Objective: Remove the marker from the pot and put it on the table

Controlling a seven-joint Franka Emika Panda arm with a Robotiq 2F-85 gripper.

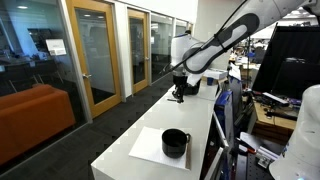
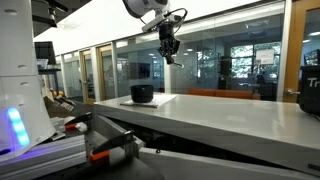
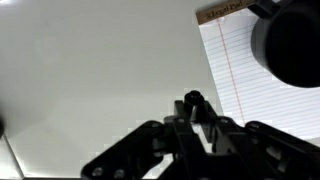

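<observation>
— Gripper (image 3: 192, 122) first: it fills the bottom of the wrist view. State?
— Your jaws are drawn in on a dark stub, the marker (image 3: 189, 99). It juts out past the fingertips, with bare table (image 1: 195, 112) behind it.
— Height?
— In both exterior views you hang well above the table, and the marker tip is clear of the top.
— Pot (image 1: 175, 143)?
— Upright on the white sheet (image 1: 148, 148) near the table's close end in an exterior view, well apart from your gripper. The wrist view puts it at top right, on the lined sheet.
</observation>
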